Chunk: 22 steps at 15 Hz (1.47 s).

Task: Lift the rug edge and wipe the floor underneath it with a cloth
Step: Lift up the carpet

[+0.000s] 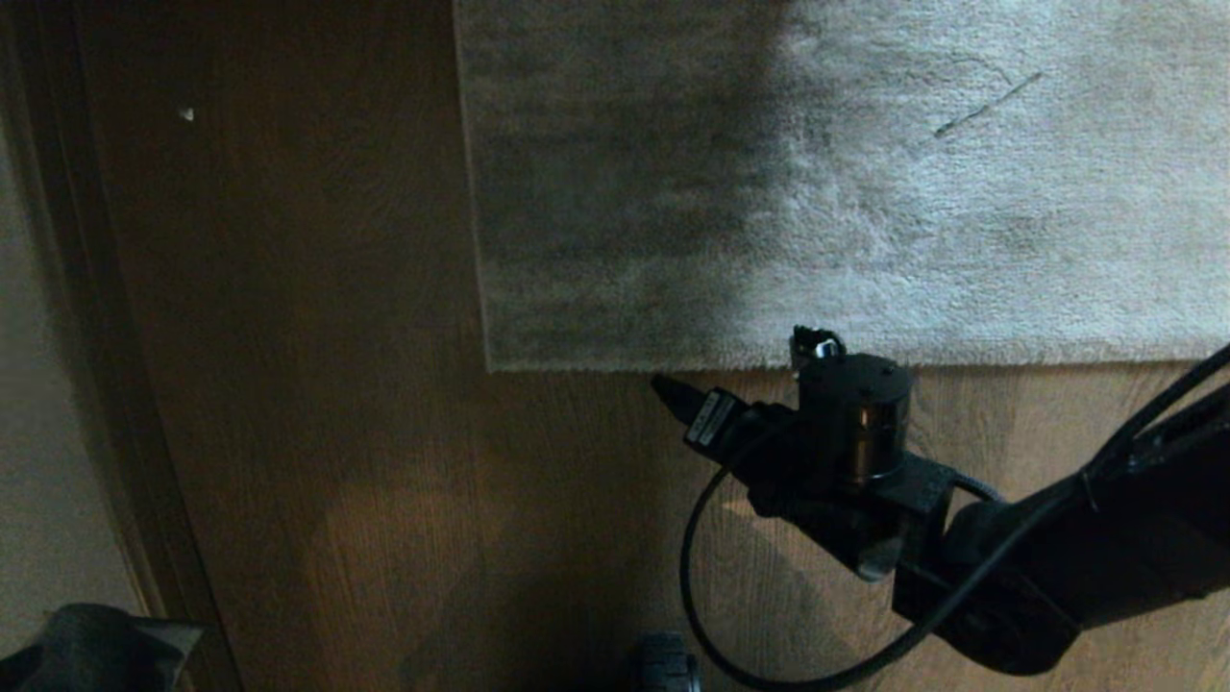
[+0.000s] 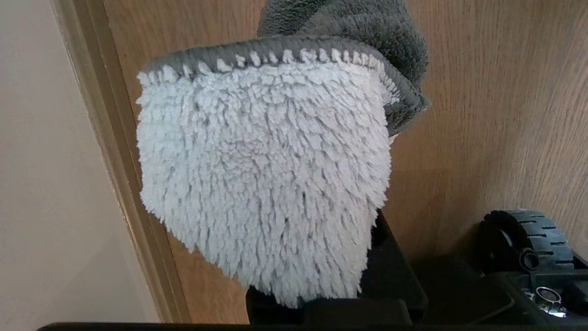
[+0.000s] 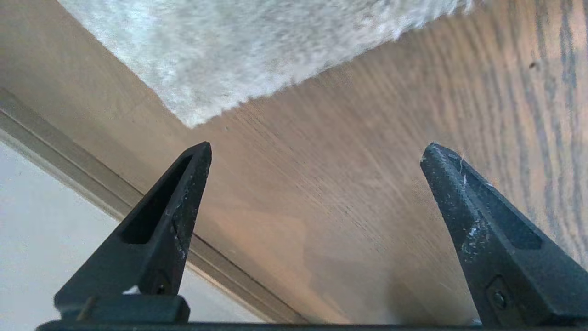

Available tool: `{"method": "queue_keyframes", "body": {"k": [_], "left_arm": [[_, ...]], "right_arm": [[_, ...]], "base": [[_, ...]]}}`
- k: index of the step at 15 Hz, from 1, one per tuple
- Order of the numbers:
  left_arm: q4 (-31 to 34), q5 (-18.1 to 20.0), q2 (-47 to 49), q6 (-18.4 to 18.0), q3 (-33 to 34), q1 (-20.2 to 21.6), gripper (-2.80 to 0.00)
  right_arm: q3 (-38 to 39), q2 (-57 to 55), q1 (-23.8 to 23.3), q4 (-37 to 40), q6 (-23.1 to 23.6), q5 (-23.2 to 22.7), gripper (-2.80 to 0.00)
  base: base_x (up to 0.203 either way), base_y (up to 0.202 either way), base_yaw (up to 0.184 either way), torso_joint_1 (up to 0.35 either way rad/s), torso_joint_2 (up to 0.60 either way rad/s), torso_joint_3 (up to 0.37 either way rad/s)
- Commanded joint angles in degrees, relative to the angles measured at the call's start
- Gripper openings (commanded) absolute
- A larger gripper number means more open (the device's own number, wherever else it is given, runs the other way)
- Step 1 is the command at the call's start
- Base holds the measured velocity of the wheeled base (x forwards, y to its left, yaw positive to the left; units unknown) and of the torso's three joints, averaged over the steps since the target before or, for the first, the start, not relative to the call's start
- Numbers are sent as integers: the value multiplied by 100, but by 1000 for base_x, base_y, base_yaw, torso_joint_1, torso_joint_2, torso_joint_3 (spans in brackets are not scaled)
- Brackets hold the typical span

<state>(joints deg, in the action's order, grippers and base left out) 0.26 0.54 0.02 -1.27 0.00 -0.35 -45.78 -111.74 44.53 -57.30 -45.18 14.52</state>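
On my far left runs a pale wall with its skirting board (image 1: 67, 317), then the floor (image 1: 317, 432) of brown planks. My left end effector (image 2: 321, 303) is raised high at the left, clamped shut on the cloth (image 2: 262, 184), which hangs over the planks beside one base wheel (image 2: 528, 243). Moving right, the rug edge (image 1: 721, 363) runs side to side across the head view, its corner toward the wall, the rug spreading away from me beyond it. My right end effector (image 3: 317, 165) has its jaws spread wide and empty, hanging over bare planks just short of that border, which lies ahead of the tips. I judge the right arm nearer, so it should take the edge. Count: one rug, one cloth, two end effectors.
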Motion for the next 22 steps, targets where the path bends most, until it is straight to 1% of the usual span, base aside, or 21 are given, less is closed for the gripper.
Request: {"method": "queue_keyframes", "body": {"k": [1,5,8,13,16,19,22], "left_arm": [[0,-2,-2,1,0,0,-280],[0,-2,-2,-1,0,0,-280],[0,2,-2,-5,0,0,-280],[0,-2,-2,-5,0,0,-280],[0,-2,-2,-5,0,0,-280],[0,-2,-2,-3,0,0,-280],[0,-2,-2,3,0,0,-280]], "right_arm": [[160,166,216,-53,-19,170,0],[511,276,419,-62,-9,490,0],[570,265,539,-43,17,760,0],[817,248,829,-45,72,868,0],[832,129,877,-108,460,861,0],[842,-81,936,-471,808,863,0],[833,-182,978,-562,974,868,0]], "base": [[0,0,0,0,0,0],[0,0,0,0,0,0],[0,0,0,0,0,0],[0,0,0,0,0,0],[0,0,0,0,0,0],[0,0,0,0,0,0],[0,0,0,0,0,0]]}}
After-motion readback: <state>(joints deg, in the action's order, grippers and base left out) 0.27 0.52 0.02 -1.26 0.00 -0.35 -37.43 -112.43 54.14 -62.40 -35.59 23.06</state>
